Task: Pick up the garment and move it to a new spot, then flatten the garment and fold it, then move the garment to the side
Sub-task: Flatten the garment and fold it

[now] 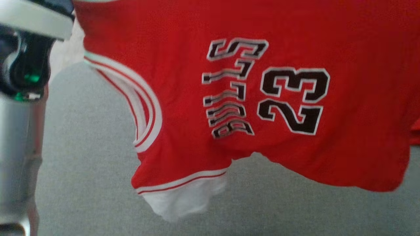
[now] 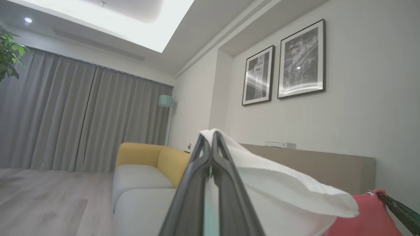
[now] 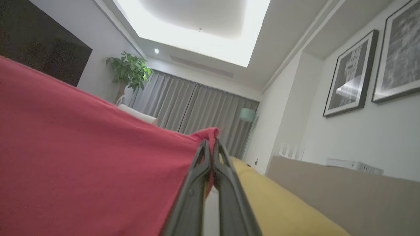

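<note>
The red jersey (image 1: 183, 65), numbered 23, hangs in the air, spread sideways above a blurred grey surface (image 1: 85, 147), possibly carpet. The left pincer (image 2: 211, 136) is pressed together on the jersey's white trim (image 2: 279, 183). The right pincer (image 3: 211, 144) pinches a bunched red edge of it. A yellow sofa (image 2: 147, 155) stands beyond the left pincer.
</note>
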Controlling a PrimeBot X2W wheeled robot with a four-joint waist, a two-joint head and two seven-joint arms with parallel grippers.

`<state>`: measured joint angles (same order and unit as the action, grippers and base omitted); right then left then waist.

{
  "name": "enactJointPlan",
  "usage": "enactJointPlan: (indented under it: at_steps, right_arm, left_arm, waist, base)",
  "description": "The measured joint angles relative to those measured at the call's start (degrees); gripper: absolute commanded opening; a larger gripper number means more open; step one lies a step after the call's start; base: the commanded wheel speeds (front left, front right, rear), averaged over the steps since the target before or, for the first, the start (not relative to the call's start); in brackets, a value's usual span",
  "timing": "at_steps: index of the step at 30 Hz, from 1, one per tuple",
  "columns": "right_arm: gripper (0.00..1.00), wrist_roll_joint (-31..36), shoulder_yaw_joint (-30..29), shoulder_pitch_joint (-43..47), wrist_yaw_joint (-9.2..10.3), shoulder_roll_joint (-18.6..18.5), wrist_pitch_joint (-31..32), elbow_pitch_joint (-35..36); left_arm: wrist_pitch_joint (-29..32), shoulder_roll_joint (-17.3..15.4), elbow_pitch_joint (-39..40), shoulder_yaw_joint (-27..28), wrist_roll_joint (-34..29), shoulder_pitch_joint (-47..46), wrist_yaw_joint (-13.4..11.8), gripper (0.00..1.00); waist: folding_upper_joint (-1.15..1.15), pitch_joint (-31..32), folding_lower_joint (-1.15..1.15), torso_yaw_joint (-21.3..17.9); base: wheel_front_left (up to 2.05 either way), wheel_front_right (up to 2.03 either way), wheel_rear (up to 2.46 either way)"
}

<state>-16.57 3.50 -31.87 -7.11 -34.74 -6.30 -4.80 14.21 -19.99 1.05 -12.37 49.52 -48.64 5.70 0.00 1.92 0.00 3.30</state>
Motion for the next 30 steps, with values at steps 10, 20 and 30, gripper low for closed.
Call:
enactJointPlan:
  at_steps: [10,20,30]
  right_arm:
    - [0.0,-0.21,11.1,-25.82,0.0,1.75,-2.87,-19.79]
    - [0.0,7.69,9.9,-39.08,0.0,2.9,-8.42,-27.8]
    - [0.0,3.02,7.86,-15.66,0.0,1.82,-8.4,-24.69]
  left_arm:
    - [-10.26,0.44,-20.61,-7.75,-3.94,-19.35,1.46,0.0]
    - [-22.08,-2.35,-22.57,-18.64,0.38,-31.1,1.46,0.0]
    - [-28.02,-12.07,-10.38,-30.16,3.52,-3.1,1.45,0.0]
  waist:
    - [0.0,-11.52,0.02,-0.1]
    - [-0.01,-23.24,0.03,-0.27]
    - [0.0,-23.96,-0.01,2.01]
  base:
    - [0.0,0.0,0.0]
    - [0.0,0.0,0.0]
    - [0.0,0.0,0.0]
